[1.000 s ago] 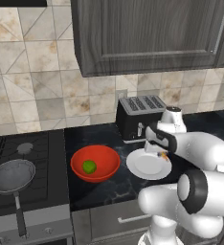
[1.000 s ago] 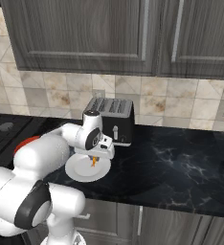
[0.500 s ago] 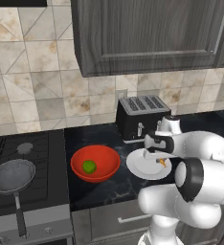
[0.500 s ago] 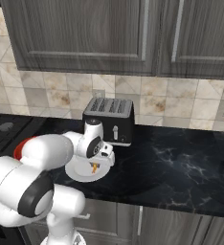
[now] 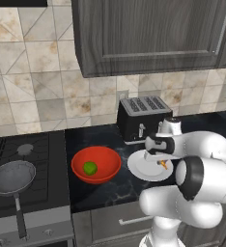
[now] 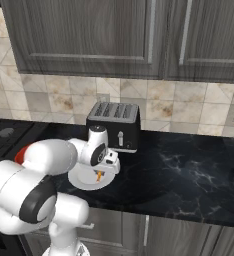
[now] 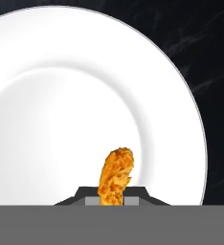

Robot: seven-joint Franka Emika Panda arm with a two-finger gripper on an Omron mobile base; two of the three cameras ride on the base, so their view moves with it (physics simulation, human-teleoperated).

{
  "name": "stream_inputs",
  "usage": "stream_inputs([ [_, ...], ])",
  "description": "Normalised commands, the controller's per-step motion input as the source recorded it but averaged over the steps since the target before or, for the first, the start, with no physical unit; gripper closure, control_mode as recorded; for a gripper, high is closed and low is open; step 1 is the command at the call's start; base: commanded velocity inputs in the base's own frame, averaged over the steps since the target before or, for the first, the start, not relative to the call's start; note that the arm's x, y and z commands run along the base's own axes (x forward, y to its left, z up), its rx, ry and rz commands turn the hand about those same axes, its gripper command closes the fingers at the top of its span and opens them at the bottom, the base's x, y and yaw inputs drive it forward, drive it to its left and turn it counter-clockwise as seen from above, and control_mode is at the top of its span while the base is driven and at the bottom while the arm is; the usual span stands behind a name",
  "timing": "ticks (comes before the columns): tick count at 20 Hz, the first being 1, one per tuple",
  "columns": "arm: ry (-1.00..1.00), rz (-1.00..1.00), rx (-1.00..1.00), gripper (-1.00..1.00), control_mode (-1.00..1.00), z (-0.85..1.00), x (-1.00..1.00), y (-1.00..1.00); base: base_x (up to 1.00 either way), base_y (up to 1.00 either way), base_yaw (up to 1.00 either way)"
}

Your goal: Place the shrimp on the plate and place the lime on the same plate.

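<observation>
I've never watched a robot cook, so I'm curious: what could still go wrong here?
The gripper is shut on the shrimp over the plate, near its rim; released there, it might slide off onto the counter. The lime sits in the red bowl; a small round ball could slip when pinched.

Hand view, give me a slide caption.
Gripper shut on the shrimp, above the white plate.

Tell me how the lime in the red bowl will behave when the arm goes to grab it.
The lime looks round and smooth, so it will probably roll or squirt from a loose pinch. The red bowl has sloped walls that should return it to the centre. It seems small, likely light.
</observation>
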Motion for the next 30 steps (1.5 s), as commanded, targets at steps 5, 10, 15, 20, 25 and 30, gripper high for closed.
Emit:
stream_inputs([
  [5,-0.01,0.00,0.00,1.00,-1.00,-0.16,0.16,0.00,0.00,0.00,0.00],
  [10,0.00,0.00,0.00,1.00,-1.00,-0.09,0.11,0.00,0.00,0.00,0.00],
  [15,0.00,0.00,0.00,-1.00,-1.00,0.00,0.00,0.00,0.00,0.00,0.00],
  [20,0.00,0.00,0.00,-1.00,-1.00,0.00,0.00,0.00,0.00,0.00,0.00],
  [25,-0.01,0.00,0.00,-1.00,-1.00,0.05,0.00,0.02,0.00,0.00,0.00],
  [30,-0.08,0.00,-0.01,-1.00,-1.00,0.35,0.00,0.21,0.00,0.00,0.00],
])
